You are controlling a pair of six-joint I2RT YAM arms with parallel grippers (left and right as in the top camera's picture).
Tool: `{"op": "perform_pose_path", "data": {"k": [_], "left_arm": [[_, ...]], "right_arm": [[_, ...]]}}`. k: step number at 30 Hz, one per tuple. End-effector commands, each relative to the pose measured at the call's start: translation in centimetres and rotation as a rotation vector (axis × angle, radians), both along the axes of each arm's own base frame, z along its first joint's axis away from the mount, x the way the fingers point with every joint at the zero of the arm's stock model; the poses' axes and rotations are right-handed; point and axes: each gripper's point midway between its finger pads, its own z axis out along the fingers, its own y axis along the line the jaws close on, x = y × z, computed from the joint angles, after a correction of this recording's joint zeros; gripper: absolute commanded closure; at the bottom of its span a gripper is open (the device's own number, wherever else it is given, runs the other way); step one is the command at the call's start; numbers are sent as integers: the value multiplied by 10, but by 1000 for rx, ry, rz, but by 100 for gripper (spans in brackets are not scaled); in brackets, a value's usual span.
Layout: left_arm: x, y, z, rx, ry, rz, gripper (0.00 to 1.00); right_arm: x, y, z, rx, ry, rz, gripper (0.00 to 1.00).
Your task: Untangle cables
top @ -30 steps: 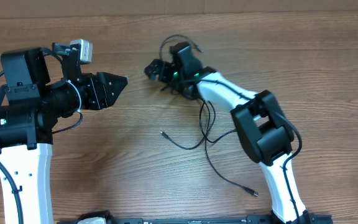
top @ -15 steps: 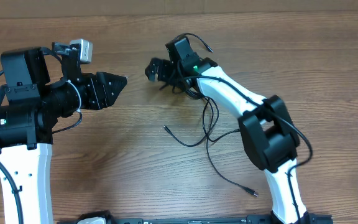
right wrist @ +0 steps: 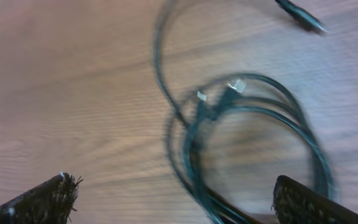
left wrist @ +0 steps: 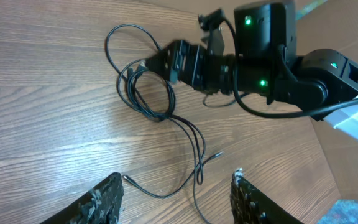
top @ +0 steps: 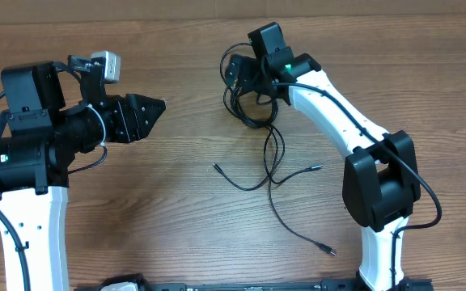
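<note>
I find the cables [top: 253,123] on the surface [top: 176,210], coiled beneath the right end effector [top: 231,74]; the left end effector [top: 158,105] stands well left.

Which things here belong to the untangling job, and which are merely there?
Belonging to the job:
- coiled cables
- loose cable strands
- right gripper, open over the coil

Merely there:
- wooden table
- thick cable fixed along the right arm

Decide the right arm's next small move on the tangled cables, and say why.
Probably lower the open right gripper onto the coiled cables and close on one loop: its jaws stand wide above the coil, holding nothing, and loose ends trail free.
</note>
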Motion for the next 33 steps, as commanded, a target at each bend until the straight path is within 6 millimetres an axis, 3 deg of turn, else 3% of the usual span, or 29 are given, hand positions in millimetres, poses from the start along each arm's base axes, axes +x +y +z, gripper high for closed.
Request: {"op": "perform_pose_path", "data": {"k": [1,5,9,15,17,20,21,23,28,33], "left_arm": [[-2,0,6,10,-29,-12,44],[-3,-1,5,8,-24,-11,44],[-3,-1,5,4,-21,-9,44],[-5,-4,7,-14,-23,-25,44],[-5,-4,7,-14,-23,-25,44],[-4,-4,7,-14,-24,-26,44],[-4,-4,7,-14,-24,-25,44],[-4,-4,8,-14,-26,-25,43],[-4,-5,9,-17,-30,-28,43],[-4,-5,9,-19,-31,-30,44]], "right_arm": [[-13,-2,-23,-98,30,101,0],[-28,2,-36,-155,53,297,5],[-38,4,-40,-212,37,461,4],[-51,1,-57,-258,37,598,5],[-57,-2,-68,-263,53,611,9],[-65,-4,-85,-256,74,617,21],[-68,-3,-89,-244,81,622,29],[-71,-1,-96,-235,83,628,60],[-71,8,-97,-218,58,642,96],[-60,16,-92,-196,11,613,96]]}}
